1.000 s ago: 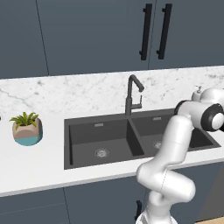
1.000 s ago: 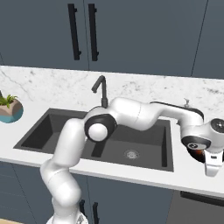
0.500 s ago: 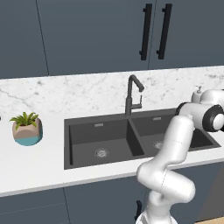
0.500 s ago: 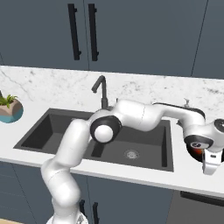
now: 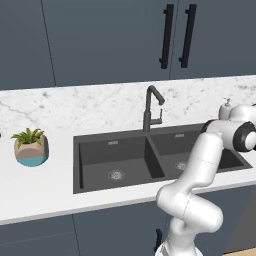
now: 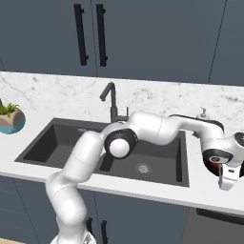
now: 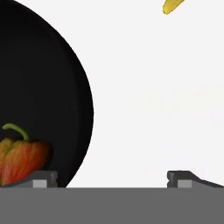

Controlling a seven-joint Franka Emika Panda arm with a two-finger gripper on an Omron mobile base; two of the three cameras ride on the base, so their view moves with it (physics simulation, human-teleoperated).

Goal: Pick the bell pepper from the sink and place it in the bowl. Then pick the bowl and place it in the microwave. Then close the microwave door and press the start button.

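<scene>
The bell pepper [image 7: 19,159] already lies inside the bowl [image 7: 52,87], against the part of its black floor that shows low in the hand view, so the step in hand, as I judge it, is taking hold of the bowl for the trip to the microwave. The hand [image 7: 111,178] hangs over the counter [image 7: 153,109] at the right end past the sink [image 6: 57,143], its fingers spread as wide as they go and holding nothing. One fingertip [image 7: 43,178] sits over the bowl's interior and the other over bare counter, so the rim runs between them.

To do this well I would bring the hand straight down with the rim centred in the gap, and close on the wall alone (the pepper lies close to the inner fingertip and could be pinched or nudged). Lift level, since a tilted shallow bowl would let the rounded pepper roll out.

The bowl is matte black, smooth, with a gently curved thin rim; the pepper is glossy orange-red, lobed, with a bent green stem. The counter is pale and smooth. A small yellow thing [image 7: 173,6] lies further off on it, well apart from the bowl.
</scene>
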